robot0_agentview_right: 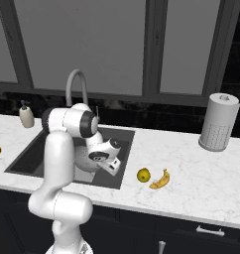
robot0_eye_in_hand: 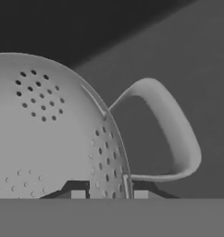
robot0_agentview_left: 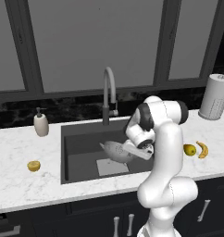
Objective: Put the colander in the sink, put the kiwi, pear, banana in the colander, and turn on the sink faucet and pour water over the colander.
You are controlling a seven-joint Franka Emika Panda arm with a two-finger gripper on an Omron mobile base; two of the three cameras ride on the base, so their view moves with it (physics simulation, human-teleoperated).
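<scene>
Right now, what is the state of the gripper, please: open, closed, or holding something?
Gripper: jaws closed on the rim of the small silver perforated metal colander, beside its loop handle, over the dark grey sink.

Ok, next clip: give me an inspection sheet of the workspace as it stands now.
Surface: white marble counter around a dark sink.
Job's things: colander held over the sink; pear and banana right of the sink; kiwi left of it; faucet, no water seen.
Clutter: soap pump bottle, paper towel roll.
Grippers: pincer closed on the colander's rim beside a loop handle.
Cables: nothing seen.
Surroundings: dark window panes, dark cabinets below.
</scene>
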